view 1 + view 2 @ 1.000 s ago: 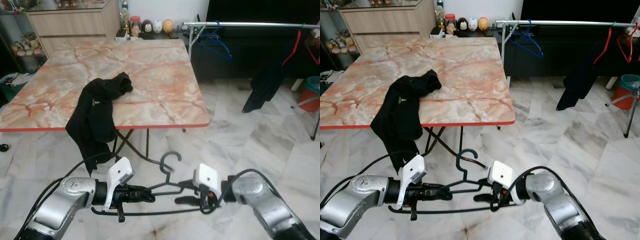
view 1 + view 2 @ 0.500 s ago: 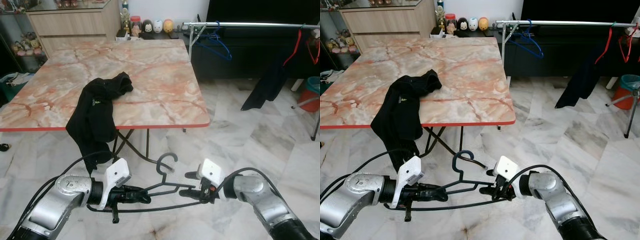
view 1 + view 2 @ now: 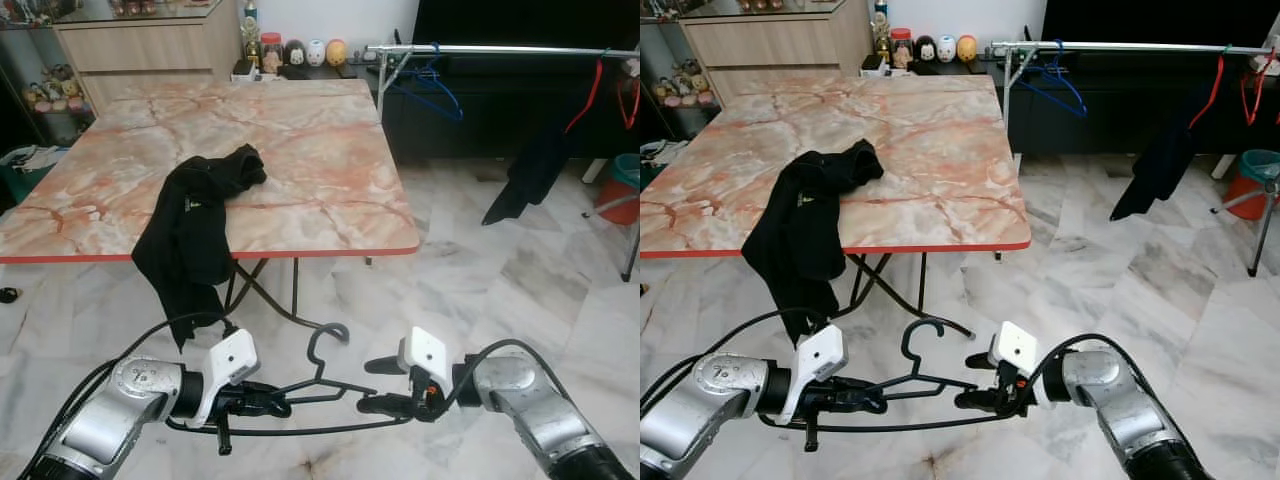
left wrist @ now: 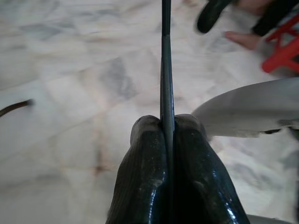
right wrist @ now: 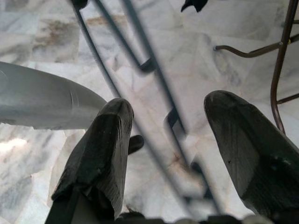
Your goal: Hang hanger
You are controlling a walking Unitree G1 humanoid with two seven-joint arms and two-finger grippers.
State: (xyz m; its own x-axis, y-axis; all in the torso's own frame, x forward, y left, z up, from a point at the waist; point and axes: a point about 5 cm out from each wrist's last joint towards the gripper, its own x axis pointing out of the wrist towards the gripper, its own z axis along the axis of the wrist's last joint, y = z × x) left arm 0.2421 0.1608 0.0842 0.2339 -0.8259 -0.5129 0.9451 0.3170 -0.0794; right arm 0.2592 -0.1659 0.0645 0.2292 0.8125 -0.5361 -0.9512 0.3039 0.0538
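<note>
The black wire hanger (image 3: 300,395) looks light and thin, stiff enough to keep its shape but probably springy, and that smooth wire could twist or slip in a pinch. Best hold is likely the bottom bar or a shoulder, leaving the hook free for the clothes rail (image 3: 500,48).

It hangs high over the marble floor, in front of the marble bench (image 3: 330,150) and nearer the robot than the bench's red edge. The left tool (image 4: 167,140) is pressed together on the wire at one end, forearm reaching inward, roughly level. The right tool (image 5: 166,140) points in from the other side with its fingers spread, the wires running between them, not clamped. The rail stands well beyond the bench's far right corner.
</note>
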